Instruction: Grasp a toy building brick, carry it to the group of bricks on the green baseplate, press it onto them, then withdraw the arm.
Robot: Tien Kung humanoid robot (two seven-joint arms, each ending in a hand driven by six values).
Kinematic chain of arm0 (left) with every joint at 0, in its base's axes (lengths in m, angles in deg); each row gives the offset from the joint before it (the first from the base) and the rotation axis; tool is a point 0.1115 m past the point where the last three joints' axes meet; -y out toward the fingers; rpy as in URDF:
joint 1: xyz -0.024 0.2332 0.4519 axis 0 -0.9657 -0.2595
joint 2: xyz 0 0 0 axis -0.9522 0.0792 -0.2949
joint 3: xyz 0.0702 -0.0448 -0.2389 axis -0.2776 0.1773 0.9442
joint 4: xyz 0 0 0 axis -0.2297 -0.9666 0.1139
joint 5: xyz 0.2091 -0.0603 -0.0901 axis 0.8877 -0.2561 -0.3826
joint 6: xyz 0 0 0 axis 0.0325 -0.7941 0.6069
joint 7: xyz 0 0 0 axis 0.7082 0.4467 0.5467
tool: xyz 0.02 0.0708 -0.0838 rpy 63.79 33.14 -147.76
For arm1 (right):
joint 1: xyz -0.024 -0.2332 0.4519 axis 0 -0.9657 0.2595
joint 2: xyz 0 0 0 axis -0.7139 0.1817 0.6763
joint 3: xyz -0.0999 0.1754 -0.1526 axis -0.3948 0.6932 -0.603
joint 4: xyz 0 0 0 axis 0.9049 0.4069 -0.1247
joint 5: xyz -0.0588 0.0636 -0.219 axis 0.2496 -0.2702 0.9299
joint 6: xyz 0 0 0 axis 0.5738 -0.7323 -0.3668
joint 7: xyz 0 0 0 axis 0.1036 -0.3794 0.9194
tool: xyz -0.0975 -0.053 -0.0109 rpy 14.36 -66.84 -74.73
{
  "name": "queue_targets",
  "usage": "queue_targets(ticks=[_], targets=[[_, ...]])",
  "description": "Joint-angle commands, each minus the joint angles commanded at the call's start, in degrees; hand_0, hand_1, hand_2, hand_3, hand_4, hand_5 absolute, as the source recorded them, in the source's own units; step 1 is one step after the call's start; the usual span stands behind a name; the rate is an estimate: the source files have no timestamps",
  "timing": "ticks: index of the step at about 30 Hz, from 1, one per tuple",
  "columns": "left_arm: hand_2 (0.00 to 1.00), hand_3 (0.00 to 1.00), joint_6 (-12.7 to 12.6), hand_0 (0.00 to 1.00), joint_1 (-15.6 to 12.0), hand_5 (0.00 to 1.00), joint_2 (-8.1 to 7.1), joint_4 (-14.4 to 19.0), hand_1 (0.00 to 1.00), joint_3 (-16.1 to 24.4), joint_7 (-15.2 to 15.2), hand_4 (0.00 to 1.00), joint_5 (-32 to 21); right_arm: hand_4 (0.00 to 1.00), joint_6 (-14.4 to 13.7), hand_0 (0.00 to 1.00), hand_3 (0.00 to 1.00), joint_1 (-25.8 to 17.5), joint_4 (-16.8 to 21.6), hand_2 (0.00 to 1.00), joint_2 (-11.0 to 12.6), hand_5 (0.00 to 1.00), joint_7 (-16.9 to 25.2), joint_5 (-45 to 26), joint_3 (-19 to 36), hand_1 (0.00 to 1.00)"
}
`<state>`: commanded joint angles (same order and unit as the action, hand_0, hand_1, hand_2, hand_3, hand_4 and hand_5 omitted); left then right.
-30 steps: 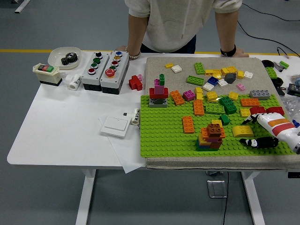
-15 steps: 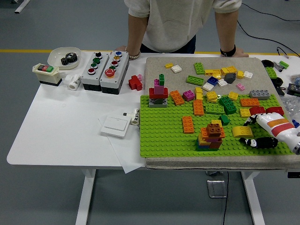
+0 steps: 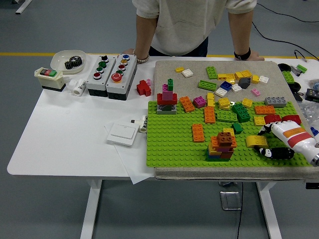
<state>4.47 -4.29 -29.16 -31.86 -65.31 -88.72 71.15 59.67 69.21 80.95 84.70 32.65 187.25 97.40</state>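
Note:
A green baseplate (image 3: 169,144) lies on a grey mat at the right of the table. On it stands a group of orange, yellow and brown bricks (image 3: 222,146), near the front. Just right of the group lies a yellow curved brick (image 3: 253,141). My right hand (image 3: 260,141) comes in from the right edge, its black fingers (image 3: 265,130) curled above and below the brick's right end, shut on it. A second small tower of red, grey, pink and green bricks (image 3: 167,99) stands at the plate's far left corner. My left arm is out of view.
Several loose bricks (image 3: 229,82) are scattered over the far mat and the plate's far half. Button boxes (image 3: 112,74), a bowl with a gear (image 3: 70,61) and a white switch plate (image 3: 122,133) sit on the left. A person stands at the far side, both hands resting on the table edge.
The baseplate, with the brick group and the yellow brick on it, has slid a little to the left. My right hand has shifted slightly left with it.

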Motion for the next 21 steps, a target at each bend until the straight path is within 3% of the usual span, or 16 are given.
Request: queue_targets(ticks=[21], targets=[[0.729,0.585,0.1,0.76,-0.2,0.662,-0.04,0.0,0.756,0.2,0.0,0.643,0.3,0.669,-1.5,0.252,0.497,-0.8,3.9,0.462,1.4,0.44,1.5,0.1,3.3,0.388]])
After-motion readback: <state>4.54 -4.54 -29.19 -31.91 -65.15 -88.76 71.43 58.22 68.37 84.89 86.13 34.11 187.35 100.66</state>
